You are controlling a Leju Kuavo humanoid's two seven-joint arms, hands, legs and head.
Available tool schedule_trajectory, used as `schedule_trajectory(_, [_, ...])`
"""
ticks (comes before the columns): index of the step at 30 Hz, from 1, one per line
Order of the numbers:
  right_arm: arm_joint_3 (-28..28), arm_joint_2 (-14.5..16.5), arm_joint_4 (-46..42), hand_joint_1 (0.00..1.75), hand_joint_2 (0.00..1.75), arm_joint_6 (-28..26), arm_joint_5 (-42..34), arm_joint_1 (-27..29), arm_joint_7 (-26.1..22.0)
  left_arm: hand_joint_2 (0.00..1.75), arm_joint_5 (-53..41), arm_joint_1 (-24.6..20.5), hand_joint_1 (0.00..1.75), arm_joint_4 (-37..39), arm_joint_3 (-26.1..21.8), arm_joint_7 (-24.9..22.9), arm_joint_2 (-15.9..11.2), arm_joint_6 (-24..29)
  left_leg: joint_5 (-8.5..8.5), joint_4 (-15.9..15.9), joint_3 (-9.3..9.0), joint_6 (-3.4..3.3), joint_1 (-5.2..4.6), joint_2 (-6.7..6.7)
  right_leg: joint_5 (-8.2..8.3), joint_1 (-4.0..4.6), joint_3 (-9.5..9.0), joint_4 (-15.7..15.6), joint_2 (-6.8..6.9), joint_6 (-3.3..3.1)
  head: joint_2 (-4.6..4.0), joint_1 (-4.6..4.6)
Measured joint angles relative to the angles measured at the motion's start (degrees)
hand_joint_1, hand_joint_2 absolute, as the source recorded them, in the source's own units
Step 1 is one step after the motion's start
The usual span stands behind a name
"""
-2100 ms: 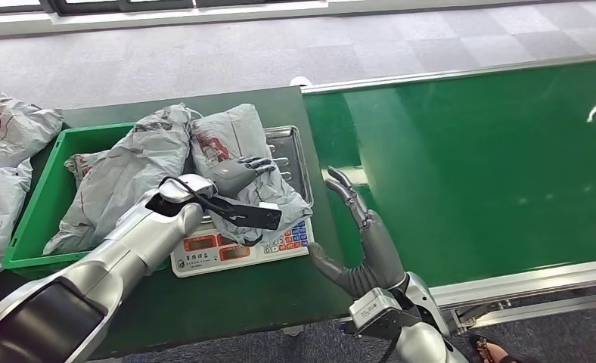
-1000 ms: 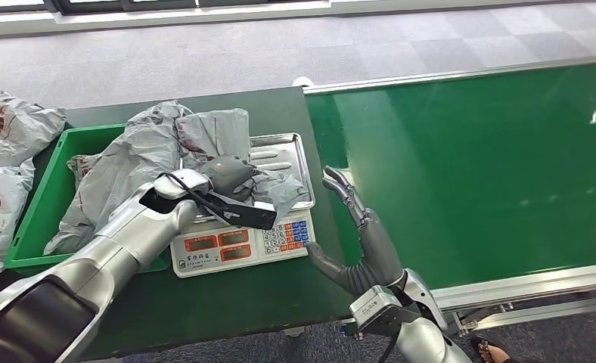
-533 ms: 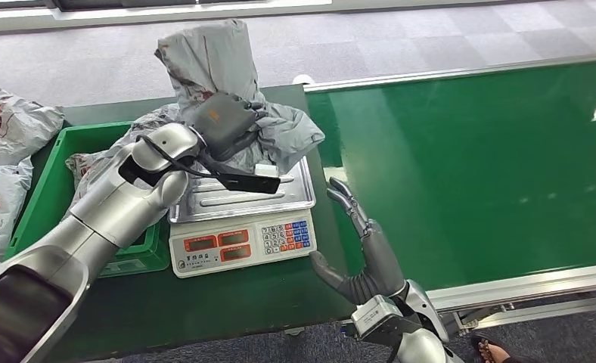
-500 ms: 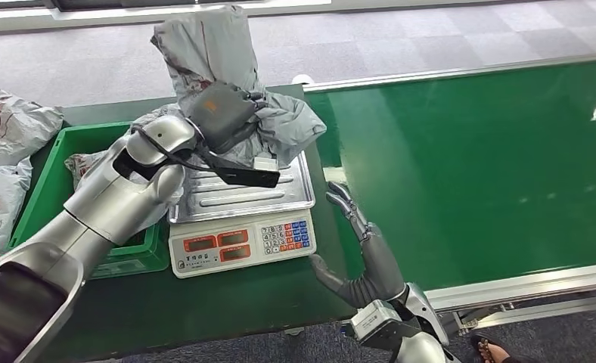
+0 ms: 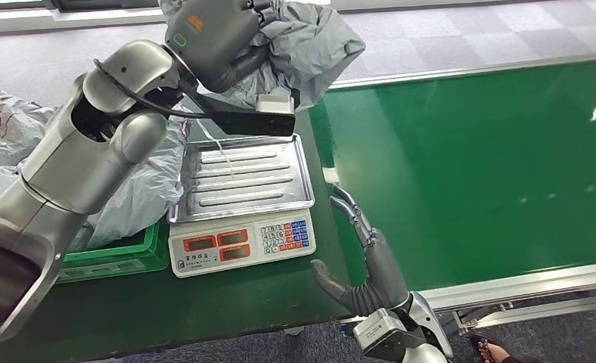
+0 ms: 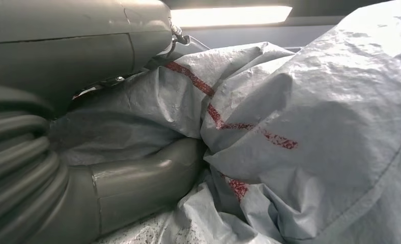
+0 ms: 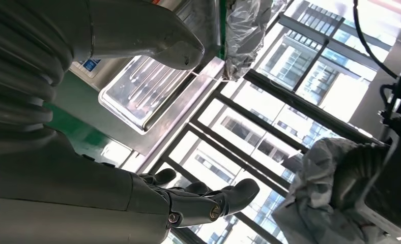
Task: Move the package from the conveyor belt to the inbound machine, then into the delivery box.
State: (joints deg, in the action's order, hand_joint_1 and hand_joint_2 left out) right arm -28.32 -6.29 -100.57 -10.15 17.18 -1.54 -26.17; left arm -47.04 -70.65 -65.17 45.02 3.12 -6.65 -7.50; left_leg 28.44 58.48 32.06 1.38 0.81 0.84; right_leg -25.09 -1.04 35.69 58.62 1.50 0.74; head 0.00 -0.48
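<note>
A crumpled grey package [image 5: 319, 44] with red print hangs high above the table, gripped by my left hand [image 5: 213, 34]. In the left wrist view the thumb [image 6: 137, 178] presses into the package [image 6: 300, 132], whose folds wrap around the fingers. Below it lies the bare steel tray [image 5: 240, 178] of the weighing scale [image 5: 238, 240]. The green delivery box [image 5: 117, 255] stands left of the scale. My right hand [image 5: 364, 261] is open, fingers spread, at the near edge of the conveyor belt [image 5: 476, 166]. The right wrist view shows those fingers [image 7: 203, 198], the tray [image 7: 147, 94] and the lifted package [image 7: 331, 203].
Another grey package [image 5: 140, 185] lies in the green box beside my left arm. More grey packages [image 5: 11, 125] lie on the dark table at the far left. The belt's steel rail [image 5: 522, 283] runs along the near right side.
My left arm has lifted the package off the scale tray and raised it high toward the top of the view. The tray is now bare. The right hand has barely moved.
</note>
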Motion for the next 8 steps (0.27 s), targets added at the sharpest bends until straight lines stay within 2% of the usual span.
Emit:
schedule_trajectory(4, [0.2, 0.0, -0.8, 0.0, 1.75, 0.1, 0.7, 0.4, 0.7, 1.75, -1.5, -2.6, 1.75, 5.6, -1.4, 1.4, -0.2, 0.6, -0.02, 0.0, -0.06, 0.03, 0.01, 0.09, 0.01, 0.01, 0.0, 0.0, -0.08, -0.02, 0.0, -0.01])
schedule_trajectory(8, [0.4, 0.0, -1.1, 0.0, 1.75, 0.2, 0.9, 0.6, 0.7, 1.75, -2.6, -3.2, 1.75, 9.3, -1.8, 0.1, -0.5, -0.7, -0.04, 0.0, -0.02, 0.05, 0.02, 0.05, 0.01, 0.01, -0.01, 0.0, -0.04, -0.02, 0.0, 0.0])
